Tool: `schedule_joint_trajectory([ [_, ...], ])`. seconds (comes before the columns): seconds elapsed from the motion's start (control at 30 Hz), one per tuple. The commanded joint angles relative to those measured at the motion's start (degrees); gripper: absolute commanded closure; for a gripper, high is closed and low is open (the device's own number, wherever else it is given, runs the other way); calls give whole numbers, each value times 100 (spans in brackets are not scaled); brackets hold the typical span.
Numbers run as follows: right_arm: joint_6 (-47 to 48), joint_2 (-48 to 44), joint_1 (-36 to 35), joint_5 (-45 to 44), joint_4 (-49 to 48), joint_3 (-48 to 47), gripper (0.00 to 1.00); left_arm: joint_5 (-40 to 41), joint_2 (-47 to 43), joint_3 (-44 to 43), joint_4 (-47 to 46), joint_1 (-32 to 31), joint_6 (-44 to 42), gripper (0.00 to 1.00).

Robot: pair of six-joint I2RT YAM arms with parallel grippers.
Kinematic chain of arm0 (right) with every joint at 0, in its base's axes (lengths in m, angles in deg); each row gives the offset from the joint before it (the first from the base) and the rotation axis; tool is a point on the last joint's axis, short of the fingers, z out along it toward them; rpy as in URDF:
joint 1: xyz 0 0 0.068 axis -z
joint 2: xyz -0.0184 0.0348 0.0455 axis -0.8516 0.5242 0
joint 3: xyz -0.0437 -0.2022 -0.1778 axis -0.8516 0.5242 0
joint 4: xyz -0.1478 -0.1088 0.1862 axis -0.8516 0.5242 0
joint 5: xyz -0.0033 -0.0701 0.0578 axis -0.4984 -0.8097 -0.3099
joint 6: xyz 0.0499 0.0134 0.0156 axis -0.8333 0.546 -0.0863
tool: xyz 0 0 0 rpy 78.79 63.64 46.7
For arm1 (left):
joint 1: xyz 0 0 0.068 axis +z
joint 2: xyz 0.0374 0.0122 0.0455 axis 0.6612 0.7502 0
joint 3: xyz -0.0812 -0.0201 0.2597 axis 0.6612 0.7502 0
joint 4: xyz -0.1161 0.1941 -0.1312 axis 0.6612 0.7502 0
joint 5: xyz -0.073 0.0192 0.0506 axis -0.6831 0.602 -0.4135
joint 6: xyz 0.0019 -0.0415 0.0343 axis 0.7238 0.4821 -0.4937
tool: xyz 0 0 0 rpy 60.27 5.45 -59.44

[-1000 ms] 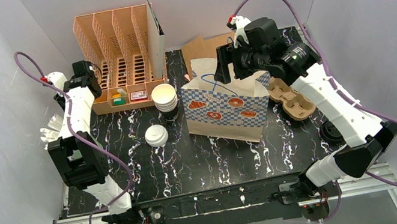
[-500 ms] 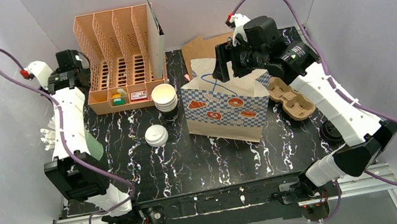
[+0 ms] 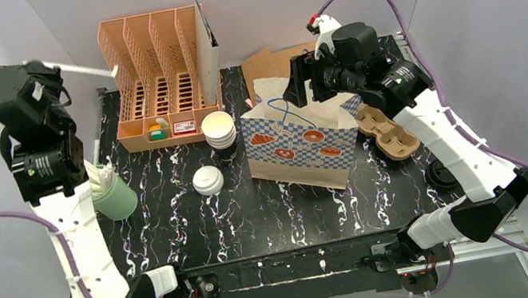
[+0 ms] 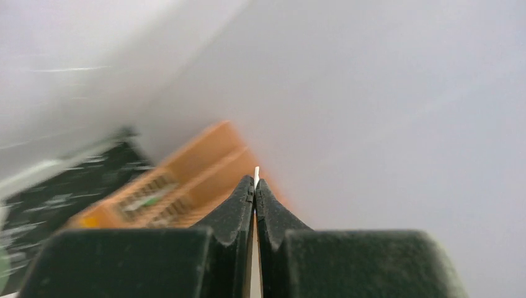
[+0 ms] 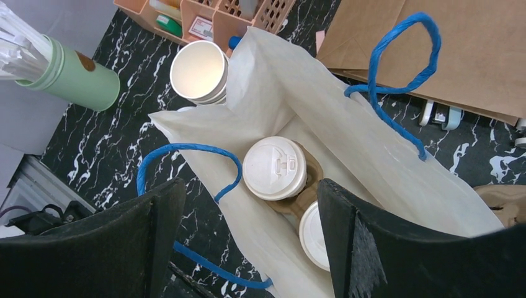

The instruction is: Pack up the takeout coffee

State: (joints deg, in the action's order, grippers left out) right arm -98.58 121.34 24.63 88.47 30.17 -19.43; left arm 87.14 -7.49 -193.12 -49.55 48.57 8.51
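Two white lidded coffee cups, one (image 5: 275, 167) and the other (image 5: 315, 236), sit in a brown pulp tray (image 5: 308, 186) inside the open checkered paper bag (image 3: 301, 147), whose white lining (image 5: 273, 93) shows in the right wrist view. My right gripper (image 5: 248, 186) hangs open and empty right above the bag's mouth; it also shows in the top view (image 3: 300, 82). My left gripper (image 3: 49, 67) is raised high at the far left, shut on a thin white straw (image 3: 89, 67) that points towards the organizer. The straw's tip (image 4: 256, 177) pokes out between the shut jaws.
A green cup of straws (image 3: 113, 194) stands at the left. A stack of empty paper cups (image 3: 219, 130) and a loose white lid (image 3: 208, 180) lie beside the bag. An orange organizer (image 3: 160, 77) stands at the back, an empty pulp tray (image 3: 388, 132) at the right.
My left arm has swung up and to the left with a straw in its jaws, uncovering the green cup. My right gripper has stayed over the bag.
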Motion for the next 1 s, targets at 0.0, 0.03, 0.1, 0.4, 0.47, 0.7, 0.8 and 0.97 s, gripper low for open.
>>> schedule_joint_trajectory([
  [0.0,36,-289,1,-440,-335,0,14,-2378,249,139,-1523,33,1440,100],
  [0.03,42,-338,2,-1011,-308,-43,15,-2860,383,171,-1756,29,1864,100],
  [0.1,6,-500,3,-1764,-473,-15,14,-3994,667,299,-2165,6,2669,100],
  [0.4,627,-715,-3,-3550,-979,47,12,-5272,1550,512,-2609,-2165,2748,100],
  [0.47,608,-766,11,-3601,-1030,117,12,-5286,1583,686,-2618,-2443,2628,100],
  [0.7,694,-812,8,-3625,-1152,238,12,-4976,1572,1323,-2789,-2813,2584,100],
  [0.8,745,-812,18,-3615,-1223,245,11,-4972,1702,1383,-2789,-2999,2503,100],
  [0.97,759,-774,15,-3521,-1291,225,10,-4584,1708,1632,-2744,-3311,2031,30],
])
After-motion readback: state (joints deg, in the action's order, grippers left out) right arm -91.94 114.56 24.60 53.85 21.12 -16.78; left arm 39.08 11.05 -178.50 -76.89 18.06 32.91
